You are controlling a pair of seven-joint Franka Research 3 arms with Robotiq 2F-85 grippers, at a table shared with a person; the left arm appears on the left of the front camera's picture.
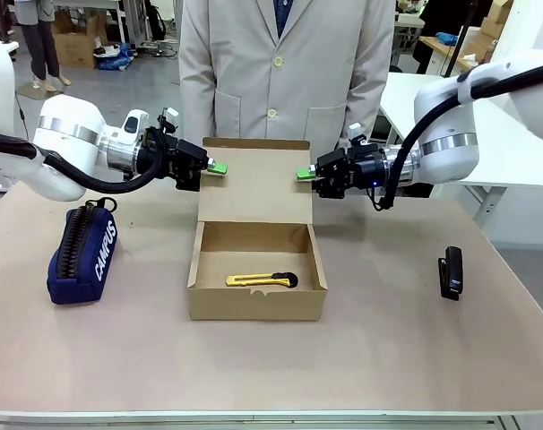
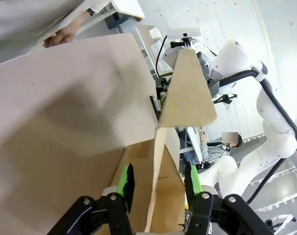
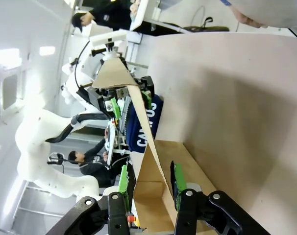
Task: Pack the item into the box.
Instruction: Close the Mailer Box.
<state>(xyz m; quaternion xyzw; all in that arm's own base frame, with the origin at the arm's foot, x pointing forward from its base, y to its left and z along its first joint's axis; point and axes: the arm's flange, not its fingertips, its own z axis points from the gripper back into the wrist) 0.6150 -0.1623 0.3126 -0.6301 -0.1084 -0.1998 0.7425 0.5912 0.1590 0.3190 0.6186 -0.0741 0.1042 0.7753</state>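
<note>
Left pincer (image 1: 216, 167) and right pincer (image 1: 304, 175) straddle the box flap (image 1: 258, 188); wrist views reveal gaps.

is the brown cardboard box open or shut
Open. The flap lid stands upright at the back of the brown cardboard box, and the slim yellow utility knife lies exposed inside.

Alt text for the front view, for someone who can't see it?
A yellow utility knife lies inside an open cardboard box at mid-table, lid upright. The left gripper and right gripper are at the lid's side edges. A navy pencil case lies left, a black stapler right; a person stands behind.
</note>
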